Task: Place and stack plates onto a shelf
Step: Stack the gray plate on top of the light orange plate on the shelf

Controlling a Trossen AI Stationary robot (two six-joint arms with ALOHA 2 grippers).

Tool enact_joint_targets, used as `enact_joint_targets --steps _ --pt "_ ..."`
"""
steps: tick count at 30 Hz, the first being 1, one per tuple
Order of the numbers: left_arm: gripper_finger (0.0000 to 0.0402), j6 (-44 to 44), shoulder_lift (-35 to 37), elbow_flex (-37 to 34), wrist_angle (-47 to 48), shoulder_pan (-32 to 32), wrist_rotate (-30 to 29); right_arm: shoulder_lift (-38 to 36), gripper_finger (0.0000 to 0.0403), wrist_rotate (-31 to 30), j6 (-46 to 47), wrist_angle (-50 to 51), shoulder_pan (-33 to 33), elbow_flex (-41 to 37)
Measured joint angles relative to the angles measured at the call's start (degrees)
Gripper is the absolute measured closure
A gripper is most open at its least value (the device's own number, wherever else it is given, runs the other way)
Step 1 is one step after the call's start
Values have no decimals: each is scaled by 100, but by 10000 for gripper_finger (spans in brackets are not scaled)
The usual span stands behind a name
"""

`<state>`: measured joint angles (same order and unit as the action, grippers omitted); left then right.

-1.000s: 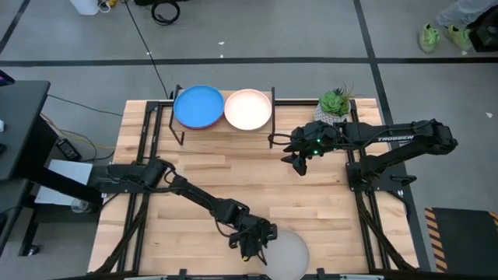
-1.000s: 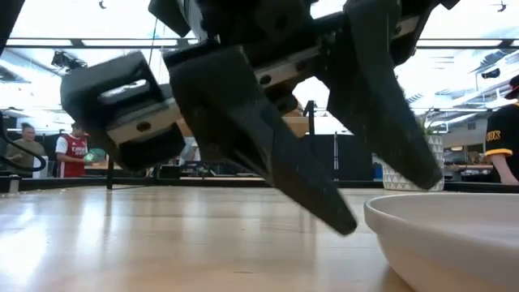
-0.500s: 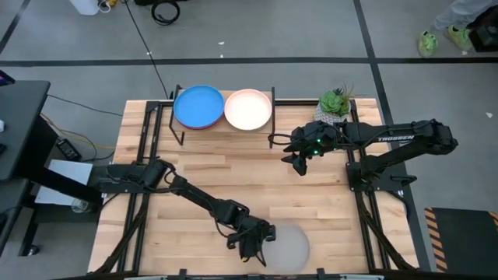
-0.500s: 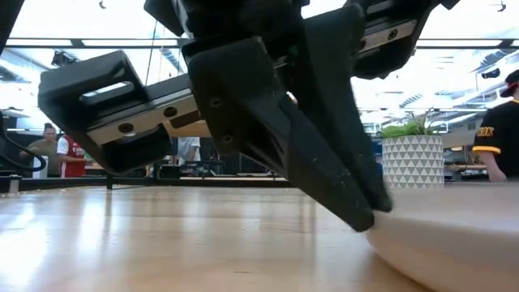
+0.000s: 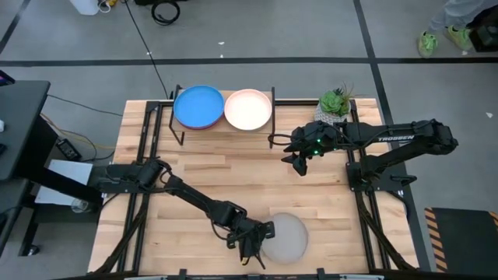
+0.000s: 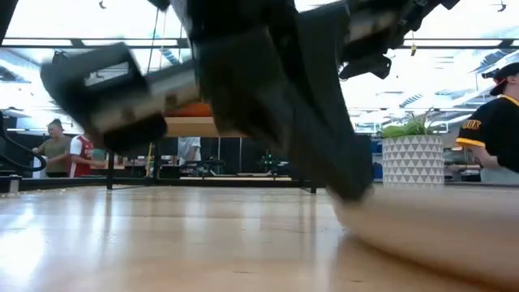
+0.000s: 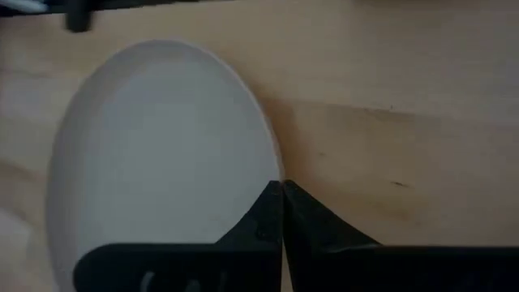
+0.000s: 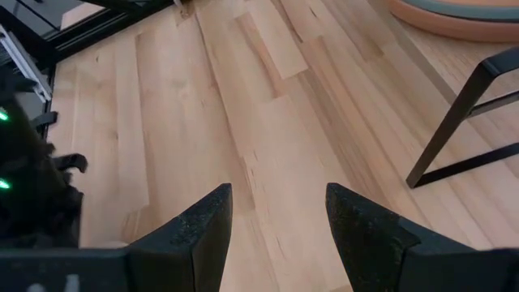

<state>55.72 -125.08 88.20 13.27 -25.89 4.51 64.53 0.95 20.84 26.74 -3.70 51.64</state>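
**Left gripper clamped on the grey plate's rim**

With its arm stretched low across the slatted wooden table (image 5: 194, 175) toward the near edge, the left gripper (image 5: 261, 233) has its fingers (image 7: 316, 223) pinched together on the rim of the pale grey plate (image 5: 286, 239), at the plate's left side. The right arm reaches in from the right; the right gripper (image 5: 299, 165) hangs over the table beside the shelf (image 5: 183, 124), fingers partly open, nothing between them.

Versus a second ago: the left jaws stood apart at the plate's rim, now they're shut on it. The plate sits a bit further from the near edge. The right arm hasn't moved.

The plate is round, shallow, matte. The table is light wood planks on a black frame. The shelf has thin black legs; on top, a bright blue plate (image 5: 198, 105) over a stack showing a magenta edge, and a peach plate (image 5: 248, 109) beside it, touching. A small green plant (image 5: 335, 102) in a white faceted pot stands at the far right.
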Motion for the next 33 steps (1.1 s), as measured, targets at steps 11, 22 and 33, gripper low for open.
enact_joint_targets --steps 11,22,33 --pt "400 -567 752 4 472 1 -252 -45 197 11 -44 118 0 0" --pt "314 -1502 521 -3 415 76 -50 -45 197 6 -44 90 0 0" --pt "256 -1279 -151 2 -120 195 -31 -43 197 2 -44 -4 0 0"
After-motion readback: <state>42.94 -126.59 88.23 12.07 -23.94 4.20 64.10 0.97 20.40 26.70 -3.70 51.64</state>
